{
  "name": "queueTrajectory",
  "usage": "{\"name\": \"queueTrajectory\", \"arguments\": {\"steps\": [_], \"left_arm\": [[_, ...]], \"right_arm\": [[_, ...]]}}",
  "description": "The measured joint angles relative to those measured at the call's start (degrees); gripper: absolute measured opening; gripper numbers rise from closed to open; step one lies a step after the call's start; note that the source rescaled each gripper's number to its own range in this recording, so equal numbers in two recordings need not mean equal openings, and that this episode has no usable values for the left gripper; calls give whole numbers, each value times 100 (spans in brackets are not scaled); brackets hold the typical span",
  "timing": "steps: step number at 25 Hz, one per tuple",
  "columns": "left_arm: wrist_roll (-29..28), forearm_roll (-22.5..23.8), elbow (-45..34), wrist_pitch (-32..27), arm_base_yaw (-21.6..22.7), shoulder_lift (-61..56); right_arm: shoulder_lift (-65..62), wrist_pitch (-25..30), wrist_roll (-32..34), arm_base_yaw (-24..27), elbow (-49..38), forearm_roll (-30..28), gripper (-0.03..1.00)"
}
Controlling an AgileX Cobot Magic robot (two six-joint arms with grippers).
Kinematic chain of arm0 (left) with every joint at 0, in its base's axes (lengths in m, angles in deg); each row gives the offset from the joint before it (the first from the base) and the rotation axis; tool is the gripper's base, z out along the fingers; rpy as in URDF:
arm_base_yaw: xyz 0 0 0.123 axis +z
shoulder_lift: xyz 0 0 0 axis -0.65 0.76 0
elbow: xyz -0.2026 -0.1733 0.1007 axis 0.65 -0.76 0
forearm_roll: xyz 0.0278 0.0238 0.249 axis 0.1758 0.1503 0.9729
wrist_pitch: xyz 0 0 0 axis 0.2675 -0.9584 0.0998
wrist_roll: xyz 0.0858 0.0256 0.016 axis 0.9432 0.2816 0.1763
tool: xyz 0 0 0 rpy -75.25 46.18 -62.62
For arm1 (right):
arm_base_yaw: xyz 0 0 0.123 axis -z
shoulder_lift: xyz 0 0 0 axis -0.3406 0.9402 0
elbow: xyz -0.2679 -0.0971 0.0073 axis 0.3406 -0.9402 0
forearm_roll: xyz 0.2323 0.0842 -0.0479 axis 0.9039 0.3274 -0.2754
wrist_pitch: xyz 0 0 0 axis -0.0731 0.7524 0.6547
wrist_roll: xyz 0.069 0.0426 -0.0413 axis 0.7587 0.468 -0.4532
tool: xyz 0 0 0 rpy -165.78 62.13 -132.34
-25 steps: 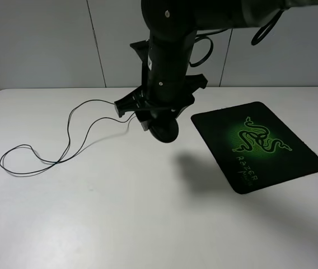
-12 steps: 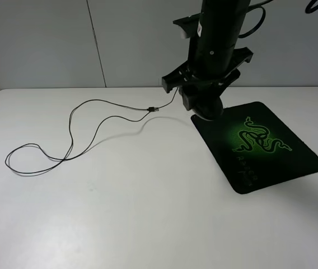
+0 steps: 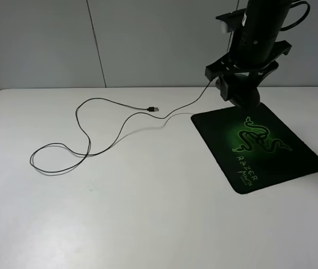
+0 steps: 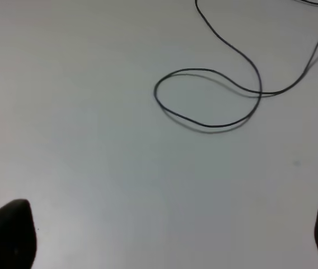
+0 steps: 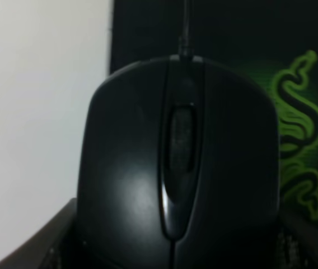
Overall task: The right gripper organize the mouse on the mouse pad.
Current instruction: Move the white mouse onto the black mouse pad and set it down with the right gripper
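My right gripper [image 3: 243, 96] is shut on the black mouse [image 3: 245, 98] and holds it in the air above the far corner of the mouse pad [image 3: 258, 145], a black pad with a green snake logo. In the right wrist view the mouse [image 5: 178, 168] fills the frame, with the mouse pad [image 5: 248, 50] below it. The mouse's thin cord [image 3: 92, 147] trails left across the white table, its USB plug [image 3: 154, 108] lying on the table. The left gripper [image 4: 159, 238] is open over bare table, near a loop of the cord [image 4: 206, 98].
The white table [image 3: 148, 213] runs to a grey wall at the back. The cord's loops lie across the left half of the table.
My right arm has carried the mouse to the right, from left of the pad to above its far corner. The cord has been dragged rightward with it.
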Motion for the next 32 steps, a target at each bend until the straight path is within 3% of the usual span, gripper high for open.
{"name": "queueTrajectory", "arguments": {"steps": [6, 13, 27, 32], "left_arm": [[0, 0, 0, 0, 0, 0], [0, 0, 0, 0, 0, 0], [0, 0, 0, 0, 0, 0], [0, 0, 0, 0, 0, 0]], "right_arm": [[-18, -151, -332, 673, -383, 183, 0], [-20, -719, -710, 1335, -984, 581, 0], [-25, -2595, -537, 1421, -2404, 151, 0], [119, -2861, -424, 1421, -2622, 97, 0]]}}
